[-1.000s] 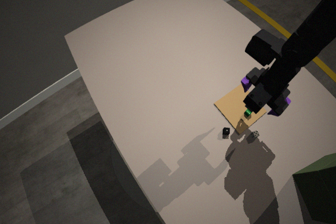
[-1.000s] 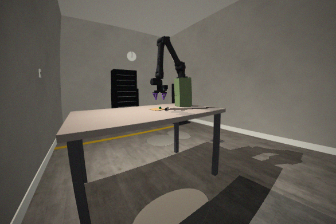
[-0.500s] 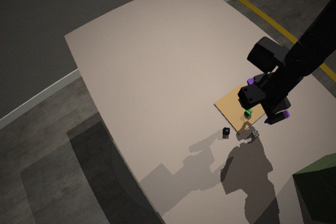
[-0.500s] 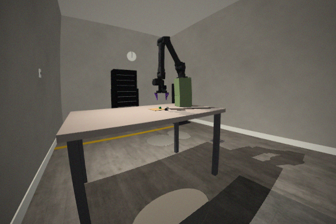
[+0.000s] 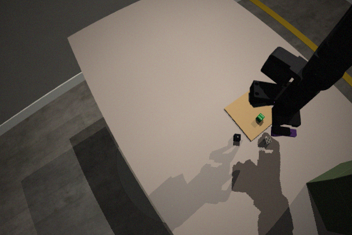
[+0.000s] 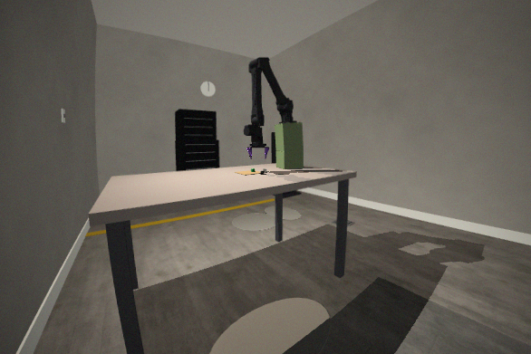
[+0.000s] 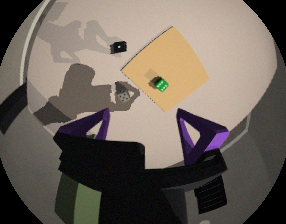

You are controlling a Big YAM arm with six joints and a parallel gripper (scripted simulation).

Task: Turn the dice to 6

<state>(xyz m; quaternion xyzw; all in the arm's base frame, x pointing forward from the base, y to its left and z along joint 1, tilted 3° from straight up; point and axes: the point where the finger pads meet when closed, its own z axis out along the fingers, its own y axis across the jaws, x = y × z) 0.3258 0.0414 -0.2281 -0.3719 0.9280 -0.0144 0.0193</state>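
End effector (image 5: 283,118) (image 6: 258,157) (image 7: 143,111) apart, above bench (image 5: 168,61) (image 6: 181,186) (image 7: 234,30); white die (image 5: 268,140) (image 6: 265,170) (image 7: 123,94) below, ahead and left of finger gap in wrist view, off mat (image 5: 240,115) (image 6: 242,173) (image 7: 181,55).

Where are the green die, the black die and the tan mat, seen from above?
Green die (image 5: 260,117): top view, on its upper face.
Black die (image 5: 236,137): top view, on its body.
Tan mat (image 5: 240,113): top view, on a bare part near the left corner.
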